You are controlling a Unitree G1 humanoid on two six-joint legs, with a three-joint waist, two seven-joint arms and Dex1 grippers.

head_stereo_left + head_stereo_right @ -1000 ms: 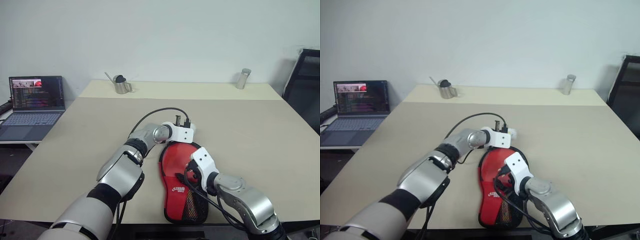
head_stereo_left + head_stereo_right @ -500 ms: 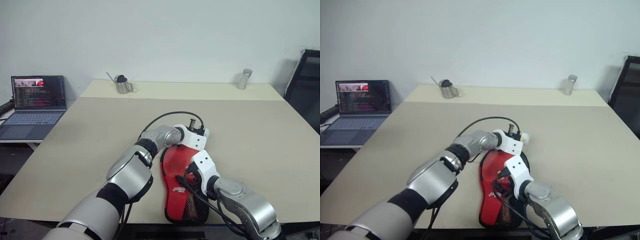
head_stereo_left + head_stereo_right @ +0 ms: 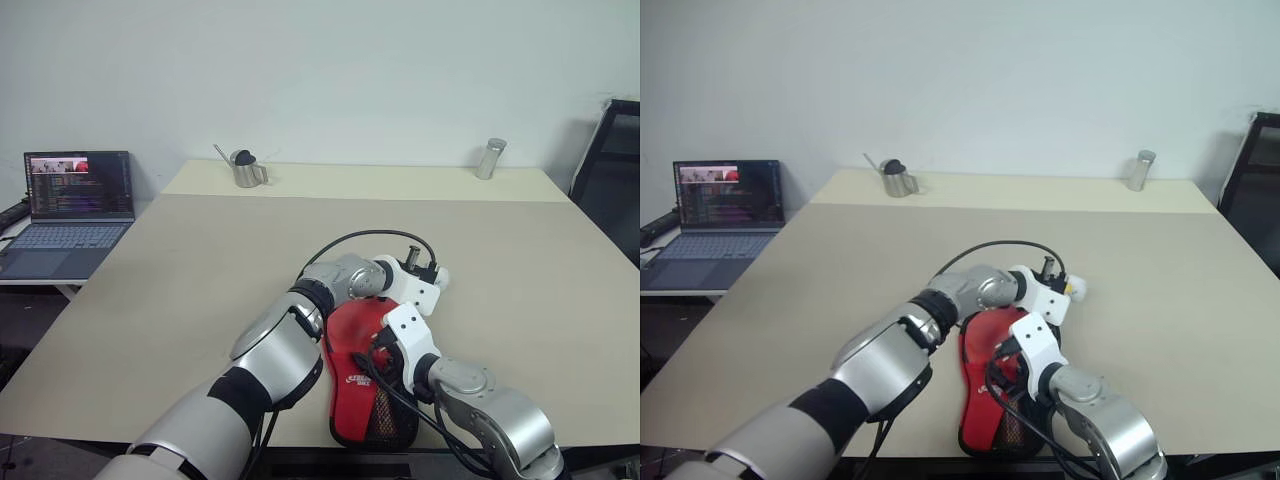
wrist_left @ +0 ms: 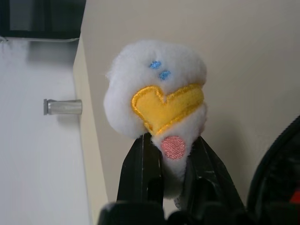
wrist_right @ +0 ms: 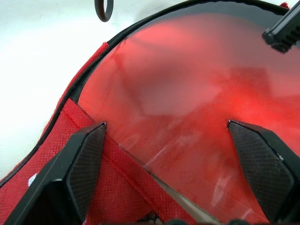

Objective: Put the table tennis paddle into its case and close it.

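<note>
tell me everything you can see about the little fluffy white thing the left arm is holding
The plush charm is a small white fluffy ball with two blue stitched dots, a yellow embroidered heart-shaped patch edged in orange, and a pink round patch below it. Its narrow lower end is pinched in the shut left end effector, so it stands up beyond the black fingers. It is held over the table just past the far end of the red case.
</note>
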